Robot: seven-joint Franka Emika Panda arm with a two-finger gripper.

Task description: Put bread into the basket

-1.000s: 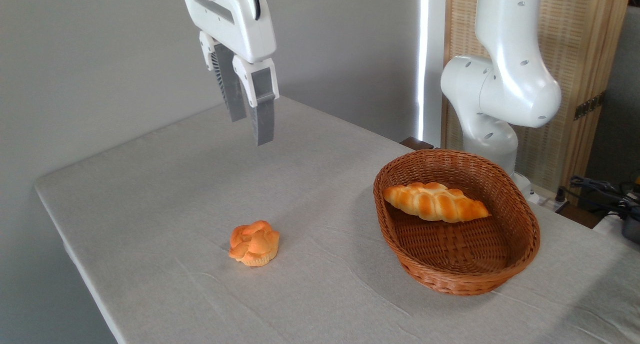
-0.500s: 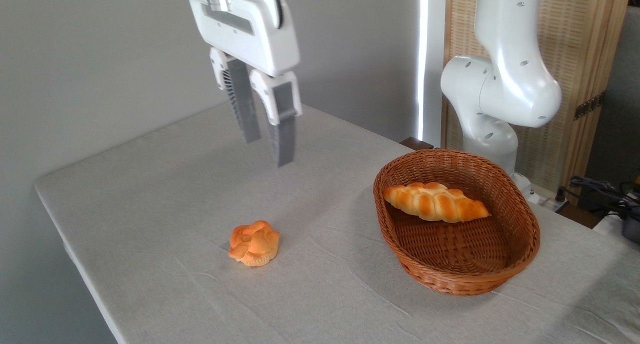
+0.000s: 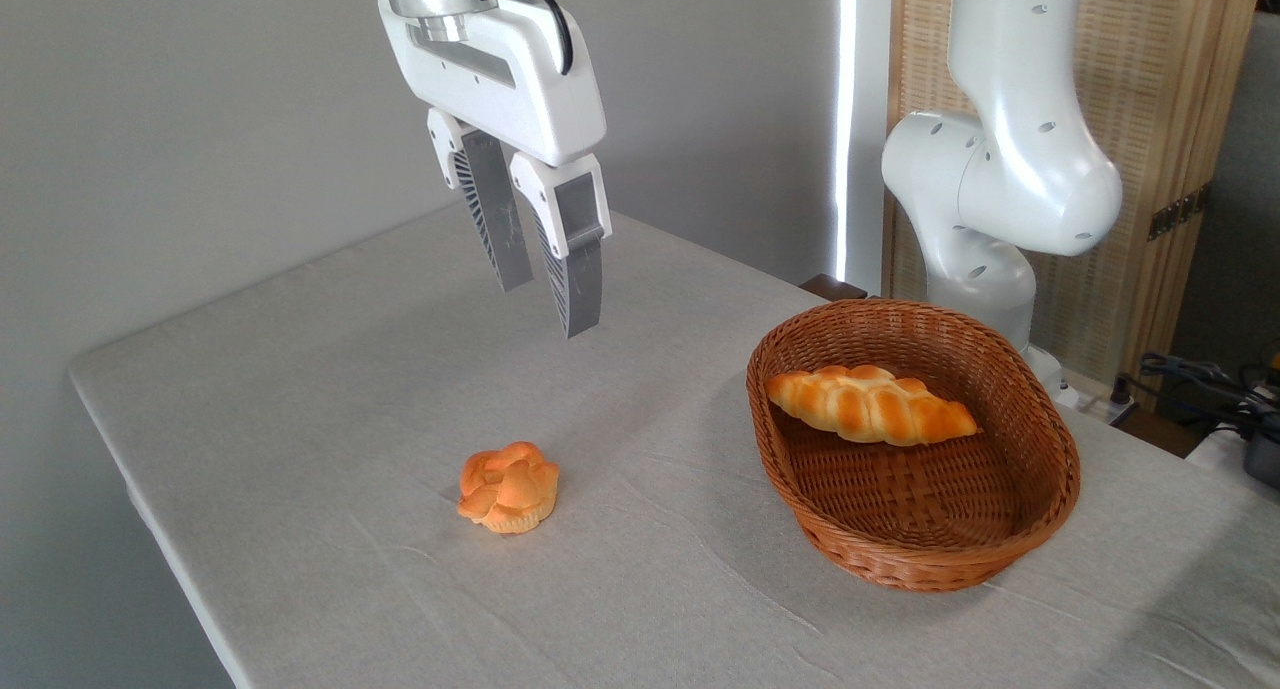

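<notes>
Camera: bread [image 3: 870,405] lengthwise left-right across basket [image 3: 1040,509]; hand [image 3: 550,304] aloft, empty, fingers fully parted.

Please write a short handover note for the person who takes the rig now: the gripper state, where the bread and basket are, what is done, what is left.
Gripper: empty, jaws fully apart, hanging in the air above the table, to the left of the basket.
Bread: the long braided loaf lies inside the basket, at its far end.
Small round bun: on the table, outside the basket, untouched.
Done: the bread is in the basket.
Left: nothing appears left for the loaf; the arm probably only needs to be parked.
</notes>
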